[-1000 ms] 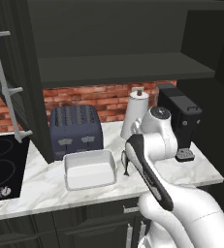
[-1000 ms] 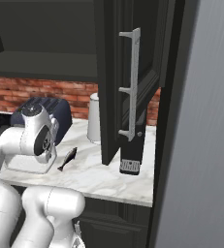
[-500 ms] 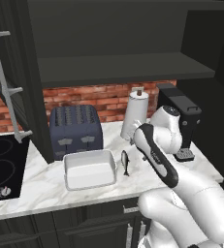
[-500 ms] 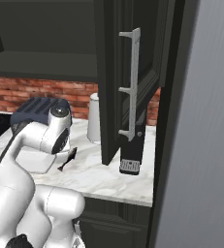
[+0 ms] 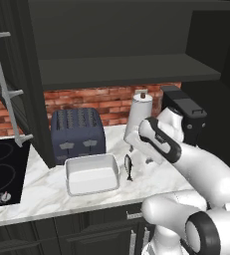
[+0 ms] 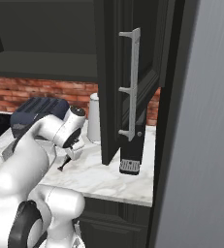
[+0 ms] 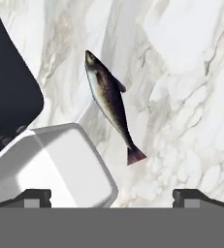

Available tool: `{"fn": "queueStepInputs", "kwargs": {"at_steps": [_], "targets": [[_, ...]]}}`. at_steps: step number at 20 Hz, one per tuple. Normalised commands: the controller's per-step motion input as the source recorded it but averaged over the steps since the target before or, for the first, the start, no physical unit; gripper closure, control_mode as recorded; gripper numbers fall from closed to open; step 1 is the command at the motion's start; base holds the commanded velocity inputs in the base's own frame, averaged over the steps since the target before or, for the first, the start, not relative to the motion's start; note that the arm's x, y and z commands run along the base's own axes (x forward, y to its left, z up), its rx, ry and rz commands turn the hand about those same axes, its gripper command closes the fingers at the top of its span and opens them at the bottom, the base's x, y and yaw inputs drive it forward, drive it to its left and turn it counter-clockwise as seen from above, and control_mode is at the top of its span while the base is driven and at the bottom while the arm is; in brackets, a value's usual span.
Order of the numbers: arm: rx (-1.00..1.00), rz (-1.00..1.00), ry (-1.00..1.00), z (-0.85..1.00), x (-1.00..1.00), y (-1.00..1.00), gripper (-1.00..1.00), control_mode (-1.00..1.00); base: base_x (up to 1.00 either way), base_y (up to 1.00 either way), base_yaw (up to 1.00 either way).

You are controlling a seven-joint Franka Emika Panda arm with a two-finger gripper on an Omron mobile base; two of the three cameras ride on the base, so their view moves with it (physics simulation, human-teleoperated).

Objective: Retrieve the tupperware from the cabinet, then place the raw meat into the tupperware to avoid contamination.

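Fingertips (image 7: 36, 194) of the two-finger gripper (image 7: 111, 196) stand spread wide at the bottom of your hand view, with nothing between them. Above the gap lies the raw meat (image 7: 111, 102), a small slim whole fish with a dark grey-black back and a paler belly. It rests flat on the white marble counter (image 7: 181, 87), clear of both tips.

Long axis in the hand view: diagonal, head toward the upper left, tail fin toward the lower right. In your left base view the same fish (image 5: 128, 167) runs roughly front to back on the counter (image 5: 42, 187), just to the right of the tupperware. Which end points to the wall you cannot tell there.

The tupperware (image 5: 92, 174), a shallow white rectangular open-top container with rounded corners, sits on the counter in front of the dark blue-grey toaster (image 5: 76, 134). One rounded corner of it (image 7: 60, 160) shows in the hand view, near the fish but apart from it.

The white arm (image 5: 159, 142) leans over the counter beside a white paper-towel roll (image 5: 140, 117) and a black coffee machine (image 5: 185, 117).

The dark charcoal upper cabinet (image 6: 128, 72) hangs with its door swung out, a long silver bar handle (image 6: 132, 85) on it. No brand, label or writing is readable on anything.
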Motion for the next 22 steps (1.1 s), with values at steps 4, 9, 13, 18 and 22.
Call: {"fn": "queueStepInputs", "kwargs": {"at_steps": [4, 9, 13, 18, 22], "targets": [[-0.08, 0.02, 0.02, -0.08, 0.2, 0.0, -1.0, -1.0, 0.0, 0.0, 0.0], [-0.19, -0.01, 0.0, -0.29, 0.25, 0.0, -1.0, -1.0, 0.0, 0.0, 0.0], [-0.14, -0.02, -0.01, -0.17, 0.24, 0.01, -1.0, -1.0, 0.0, 0.0, 0.0], [-0.01, 0.0, 0.01, -0.19, 0.15, 0.01, -1.0, -1.0, 0.0, 0.0, 0.0], [0.0, 0.0, 0.05, -0.34, 0.19, 0.0, -1.0, -1.0, 0.0, 0.0, 0.0]]}}
